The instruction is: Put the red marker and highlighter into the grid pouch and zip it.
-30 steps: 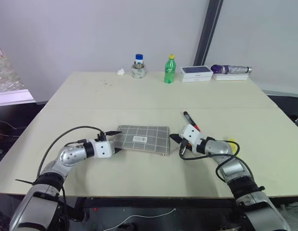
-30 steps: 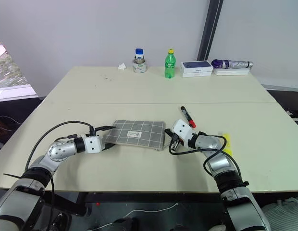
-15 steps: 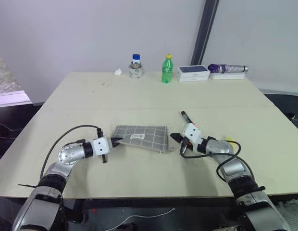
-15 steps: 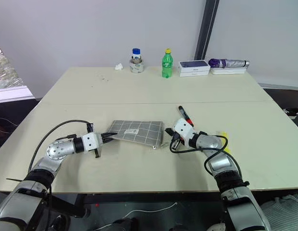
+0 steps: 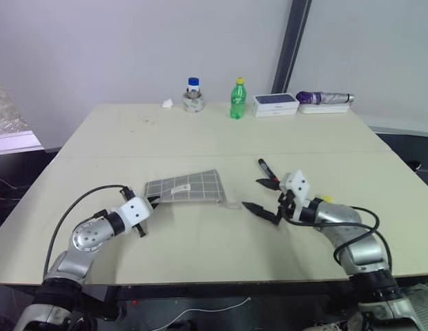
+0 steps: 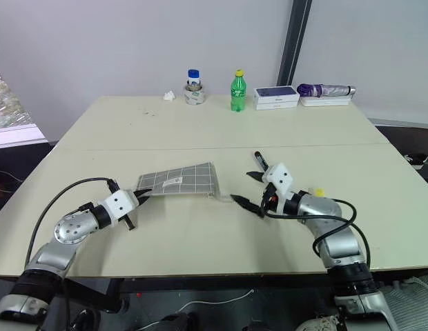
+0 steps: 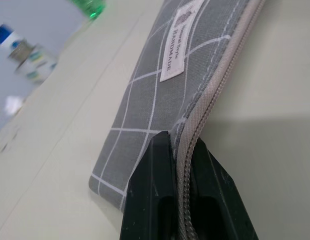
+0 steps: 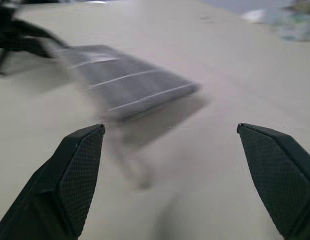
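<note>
Pouch: flat grey white-gridded fabric pouch (image 5: 188, 187), now lifted, tilted over table's (image 5: 221, 138) middle.
Left gripper (image 7: 181, 150): pinching pouch's zipper edge.
Right gripper (image 5: 261, 195): newly spread wide, drawn back.

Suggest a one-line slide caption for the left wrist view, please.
Left gripper pinches the zipper edge of the grid pouch above the table.

A wide beige rectangular table (image 5: 200, 131) stood before a plain pale grey wall (image 5: 131, 48). A dark vertical post (image 5: 288, 41) rose behind the table's far edge. A bright window (image 5: 7, 110) showed beyond its left side.
</note>
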`<state>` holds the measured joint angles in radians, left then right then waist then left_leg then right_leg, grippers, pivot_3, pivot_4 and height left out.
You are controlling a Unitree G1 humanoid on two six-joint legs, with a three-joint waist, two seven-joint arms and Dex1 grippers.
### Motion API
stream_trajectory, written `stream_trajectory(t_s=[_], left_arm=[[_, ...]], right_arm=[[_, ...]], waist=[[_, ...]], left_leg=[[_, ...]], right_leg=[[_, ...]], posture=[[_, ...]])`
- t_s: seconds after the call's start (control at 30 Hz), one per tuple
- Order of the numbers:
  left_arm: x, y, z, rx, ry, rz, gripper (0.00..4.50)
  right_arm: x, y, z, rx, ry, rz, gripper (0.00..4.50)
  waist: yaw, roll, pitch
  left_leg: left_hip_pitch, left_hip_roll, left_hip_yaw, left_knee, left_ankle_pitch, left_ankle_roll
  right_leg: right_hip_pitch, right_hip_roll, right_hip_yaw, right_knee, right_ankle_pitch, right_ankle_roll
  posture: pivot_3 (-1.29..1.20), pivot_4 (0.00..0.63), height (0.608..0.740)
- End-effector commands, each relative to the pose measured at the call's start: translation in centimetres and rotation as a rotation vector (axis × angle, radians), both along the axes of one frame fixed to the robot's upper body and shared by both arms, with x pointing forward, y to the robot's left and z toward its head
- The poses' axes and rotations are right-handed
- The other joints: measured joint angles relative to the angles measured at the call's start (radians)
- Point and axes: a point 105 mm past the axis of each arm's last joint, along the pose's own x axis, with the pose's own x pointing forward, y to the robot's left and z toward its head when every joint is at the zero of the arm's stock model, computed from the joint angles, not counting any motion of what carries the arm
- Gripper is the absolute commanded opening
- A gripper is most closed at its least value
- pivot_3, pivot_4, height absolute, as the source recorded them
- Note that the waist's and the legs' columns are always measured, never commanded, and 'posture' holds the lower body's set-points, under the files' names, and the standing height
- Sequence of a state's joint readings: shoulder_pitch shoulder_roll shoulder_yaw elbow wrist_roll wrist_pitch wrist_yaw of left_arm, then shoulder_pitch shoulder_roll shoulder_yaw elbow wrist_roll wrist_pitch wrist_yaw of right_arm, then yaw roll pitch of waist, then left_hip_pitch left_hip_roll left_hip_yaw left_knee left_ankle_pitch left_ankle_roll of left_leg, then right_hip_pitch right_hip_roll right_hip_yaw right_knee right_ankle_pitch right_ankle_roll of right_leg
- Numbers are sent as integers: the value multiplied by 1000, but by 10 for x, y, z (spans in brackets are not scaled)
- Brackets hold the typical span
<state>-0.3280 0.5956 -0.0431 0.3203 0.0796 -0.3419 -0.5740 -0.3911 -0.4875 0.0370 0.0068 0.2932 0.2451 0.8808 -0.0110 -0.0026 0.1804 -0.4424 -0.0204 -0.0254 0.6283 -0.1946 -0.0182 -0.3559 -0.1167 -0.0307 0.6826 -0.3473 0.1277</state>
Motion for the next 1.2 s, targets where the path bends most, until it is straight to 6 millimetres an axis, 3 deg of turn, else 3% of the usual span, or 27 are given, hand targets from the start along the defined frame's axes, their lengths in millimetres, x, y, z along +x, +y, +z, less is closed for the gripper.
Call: stream_trajectory(t_s=[0.03,0.13,0.27,0.43,0.53,0.73,0.77,1.2], left_arm=[[5,-3,19,-55,-51,73,0],[7,-7,22,-85,-48,95,0],[6,-12,22,-84,-40,97,0],[7,-15,21,-96,-35,98,0],[8,-19,22,-89,-39,91,0],[10,-21,22,-80,-47,92,0],[10,-22,22,-79,-47,90,0],[10,-44,15,-43,-39,42,0]], right_arm=[[-2,19,-7,-39,-25,11,4478],[6,26,-21,-69,-20,-34,4478],[27,29,-16,-26,-35,-142,4478],[39,42,-17,36,1,-199,4478],[42,55,-14,110,42,-213,3639],[37,76,-11,143,78,-176,421],[38,79,-9,137,71,-171,47],[24,134,-4,-71,-106,59,47]], waist=[[1,0,0],[0,0,0],[-2,0,0],[-1,0,0],[-1,0,0],[-1,0,0],[-3,0,0],[-3,0,0]], left_leg=[[0,0,0,0,0,0],[0,-1,0,0,0,0],[0,-2,0,-1,0,0],[0,-2,0,-1,0,-1],[0,-2,0,-1,0,-1],[0,-2,0,-1,0,-1],[0,-2,0,-1,0,-1],[0,-3,0,-1,0,-1]], right_leg=[[0,0,0,0,0,0],[-1,0,0,0,0,0],[-1,0,0,0,0,0],[-1,0,0,0,0,0],[-1,0,0,0,0,0],[-1,0,0,0,0,0],[-1,0,0,0,0,0],[-2,0,0,0,0,0]], posture=[[0,150,740],[0,150,740],[0,150,740],[0,150,740],[0,150,740],[0,150,740],[0,150,740],[0,150,740]])
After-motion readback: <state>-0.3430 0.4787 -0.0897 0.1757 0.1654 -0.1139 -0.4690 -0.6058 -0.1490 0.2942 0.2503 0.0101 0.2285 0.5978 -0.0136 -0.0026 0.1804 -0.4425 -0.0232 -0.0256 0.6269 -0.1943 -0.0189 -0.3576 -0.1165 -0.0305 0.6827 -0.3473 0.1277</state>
